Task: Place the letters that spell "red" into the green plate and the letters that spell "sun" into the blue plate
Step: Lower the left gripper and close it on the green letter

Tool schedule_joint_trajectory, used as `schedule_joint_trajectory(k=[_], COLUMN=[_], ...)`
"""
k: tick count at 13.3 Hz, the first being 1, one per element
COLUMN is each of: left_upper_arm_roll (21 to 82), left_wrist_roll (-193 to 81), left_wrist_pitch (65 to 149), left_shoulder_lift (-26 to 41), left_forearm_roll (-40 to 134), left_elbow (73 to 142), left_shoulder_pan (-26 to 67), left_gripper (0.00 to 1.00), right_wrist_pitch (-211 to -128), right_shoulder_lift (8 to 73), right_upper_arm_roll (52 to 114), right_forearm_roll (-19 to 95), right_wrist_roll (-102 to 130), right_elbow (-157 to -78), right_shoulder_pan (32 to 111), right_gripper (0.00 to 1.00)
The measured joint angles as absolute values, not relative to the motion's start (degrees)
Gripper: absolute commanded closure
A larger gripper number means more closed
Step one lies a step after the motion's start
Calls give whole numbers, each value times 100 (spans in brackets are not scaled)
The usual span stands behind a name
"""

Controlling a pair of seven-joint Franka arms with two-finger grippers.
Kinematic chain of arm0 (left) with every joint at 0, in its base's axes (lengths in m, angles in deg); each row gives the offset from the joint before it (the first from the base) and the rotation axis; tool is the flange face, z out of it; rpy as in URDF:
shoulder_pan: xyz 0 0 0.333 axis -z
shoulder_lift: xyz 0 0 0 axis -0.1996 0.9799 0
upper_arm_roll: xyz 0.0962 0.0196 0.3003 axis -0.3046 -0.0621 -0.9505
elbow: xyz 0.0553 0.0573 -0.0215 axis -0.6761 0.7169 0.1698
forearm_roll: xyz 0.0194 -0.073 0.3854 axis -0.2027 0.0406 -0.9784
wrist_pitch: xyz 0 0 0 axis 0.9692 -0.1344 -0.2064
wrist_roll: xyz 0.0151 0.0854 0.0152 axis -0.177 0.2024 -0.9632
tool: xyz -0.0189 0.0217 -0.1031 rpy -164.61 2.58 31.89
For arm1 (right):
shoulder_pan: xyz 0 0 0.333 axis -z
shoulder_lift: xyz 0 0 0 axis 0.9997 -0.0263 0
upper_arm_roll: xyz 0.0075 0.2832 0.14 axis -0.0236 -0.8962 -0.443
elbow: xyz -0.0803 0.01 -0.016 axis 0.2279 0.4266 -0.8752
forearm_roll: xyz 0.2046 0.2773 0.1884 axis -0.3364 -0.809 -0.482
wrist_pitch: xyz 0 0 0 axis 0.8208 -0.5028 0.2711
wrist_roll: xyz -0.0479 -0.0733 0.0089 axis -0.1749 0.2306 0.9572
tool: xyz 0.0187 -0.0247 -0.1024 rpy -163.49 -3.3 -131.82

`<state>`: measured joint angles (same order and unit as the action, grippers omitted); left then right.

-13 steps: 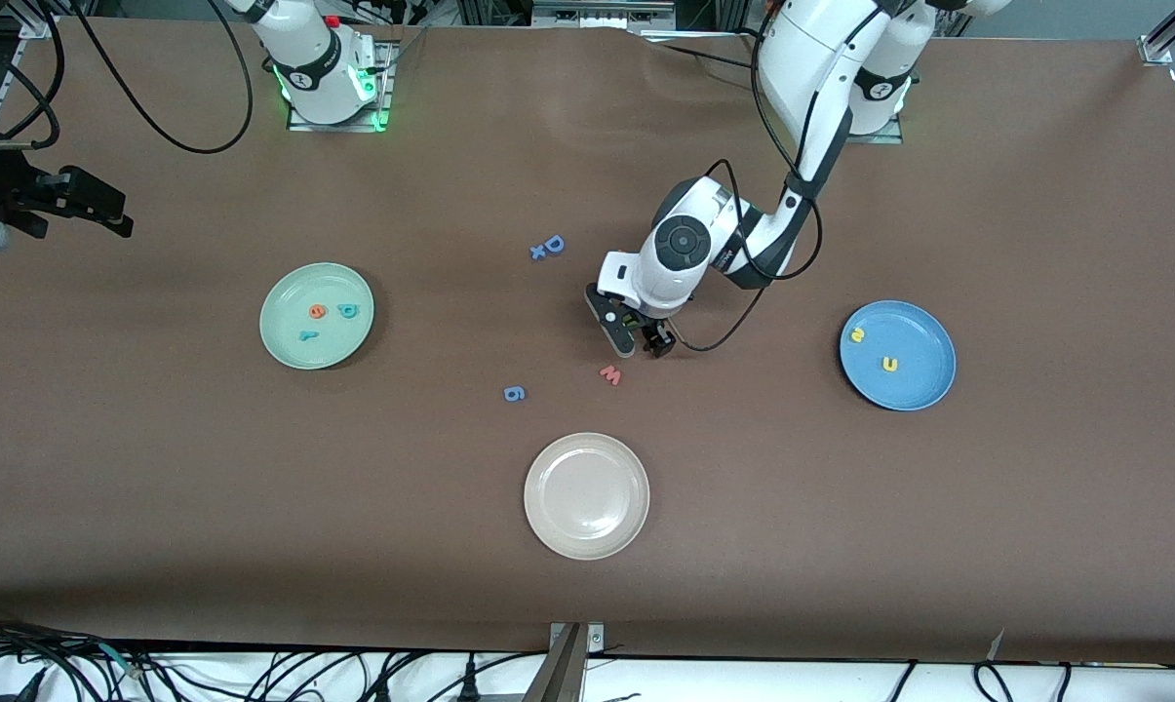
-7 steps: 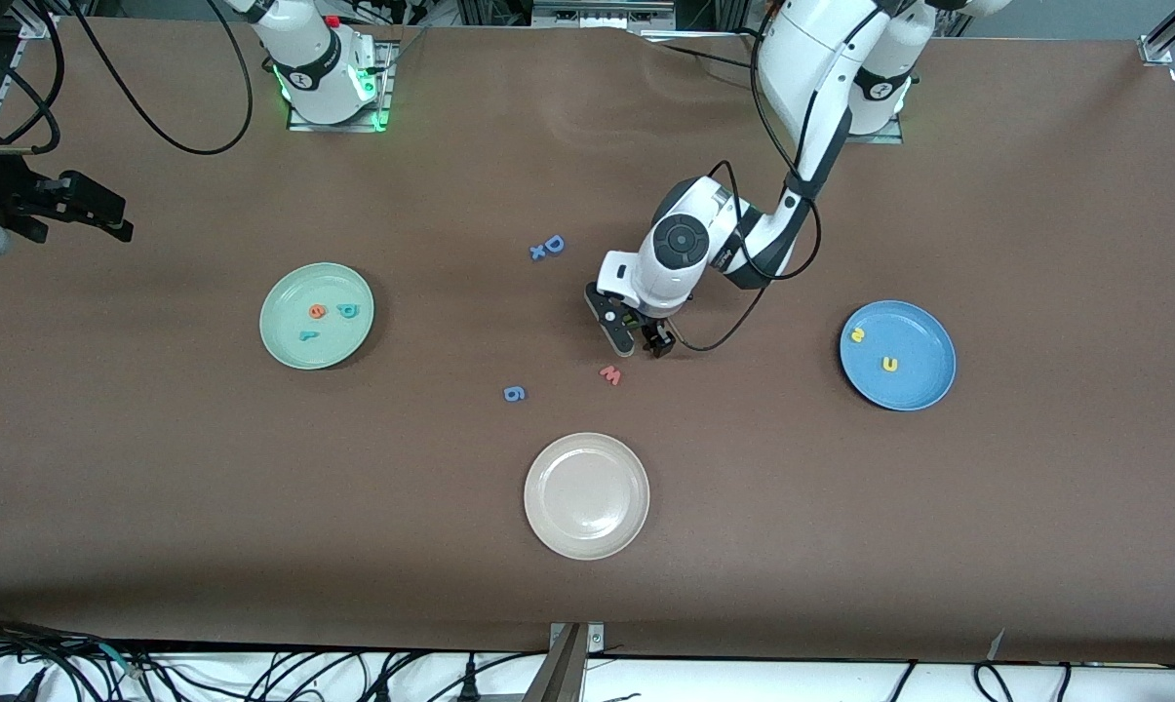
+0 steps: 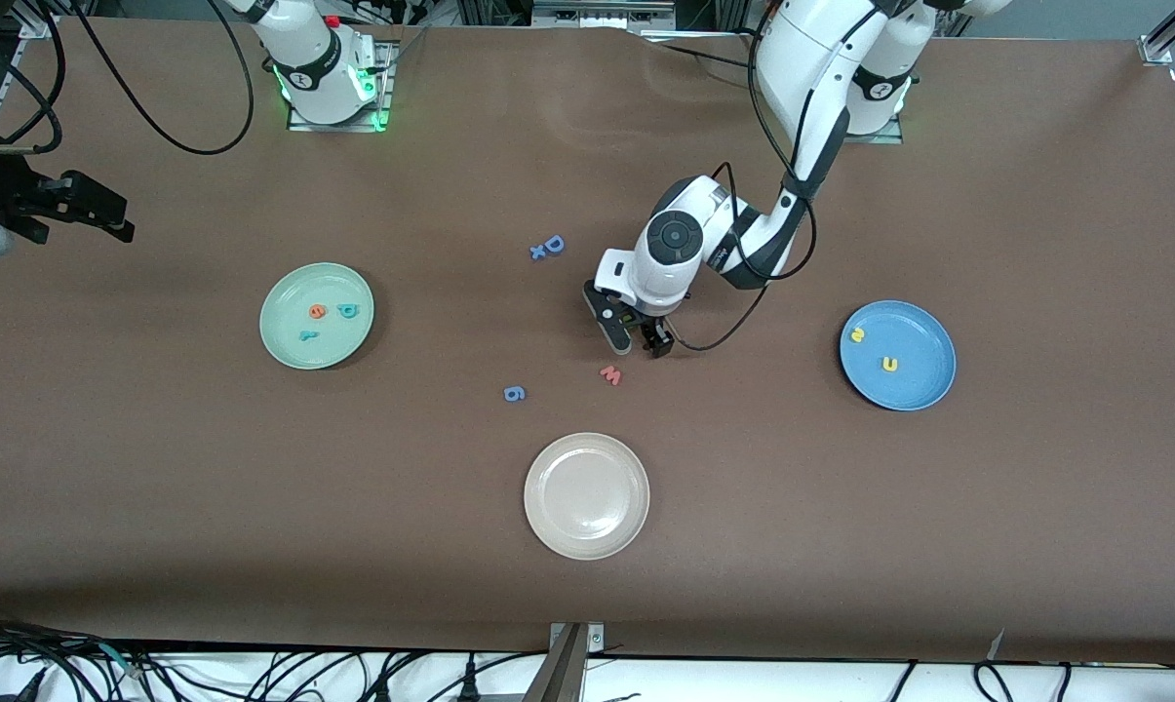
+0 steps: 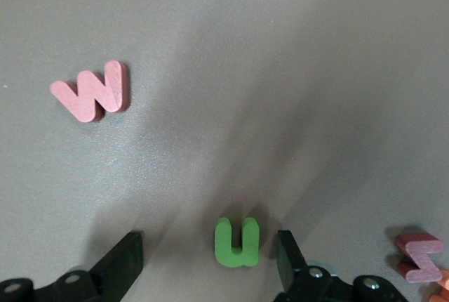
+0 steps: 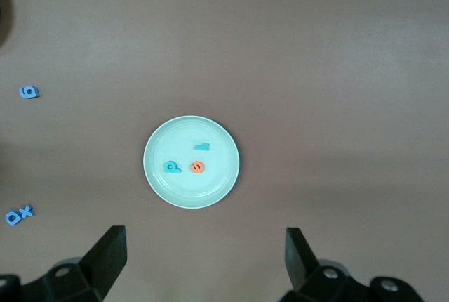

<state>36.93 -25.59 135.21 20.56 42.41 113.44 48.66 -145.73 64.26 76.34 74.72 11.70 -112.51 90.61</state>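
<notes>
The green "n" (image 4: 237, 242) lies flat on the table between the fingers of my open left gripper (image 4: 209, 263), which hangs low over the table's middle (image 3: 641, 339); neither finger touches it. The green plate (image 3: 285, 351) holds the orange "e" (image 3: 317, 311), teal "d" (image 3: 349, 311) and teal "r" (image 3: 307, 335). The blue plate (image 3: 923, 385) holds the yellow "s" (image 3: 856, 334) and yellow "u" (image 3: 890, 364). My right gripper (image 5: 205, 267) waits open and empty, high over the green plate (image 5: 158, 175).
A pink "w" (image 3: 610, 374) lies just nearer the camera than the left gripper. A blue "6" (image 3: 514, 393), a blue "D" with an "x" (image 3: 548, 247) and a beige plate (image 3: 586, 495) are on the table's middle. A red piece (image 4: 419, 256) lies beside the left fingers.
The left hand has stayed in place and its fingers have narrowed a little around the green "n". The right arm has barely moved.
</notes>
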Motion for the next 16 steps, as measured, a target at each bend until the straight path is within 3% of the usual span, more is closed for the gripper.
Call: schedule_joint_trajectory(k=[3,7,14,16], left_upper_arm_roll=[3700,3705,3710,3712], left_wrist_roll=[-2567,-2572,-2572,-2573], left_wrist_pitch=[13518,13515,13514,13513], left_shoulder_lift=[2061,2060,2055,2051], left_forearm_roll=[4187,4175,4174,4174], left_elbow=[11349,11350,11349,11349], left_shoulder_pan=[4889,4913,4934,4935], left_gripper=[31,33,88,93], right_wrist_pitch=[-14572,-14571,-14571,-14569], right_shoulder_lift=[6426,6426,6426,6426], right_upper_arm_roll=[7634,7636,7636,7637], right_forearm_roll=[7472,7472,7472,7472], right_wrist_roll=[1169,1168,1168,1168], right_elbow=[-11251,-11251,-11251,-11251], right_shoulder_pan=[9061,9060,9055,9054], right_gripper=[0,0,0,0])
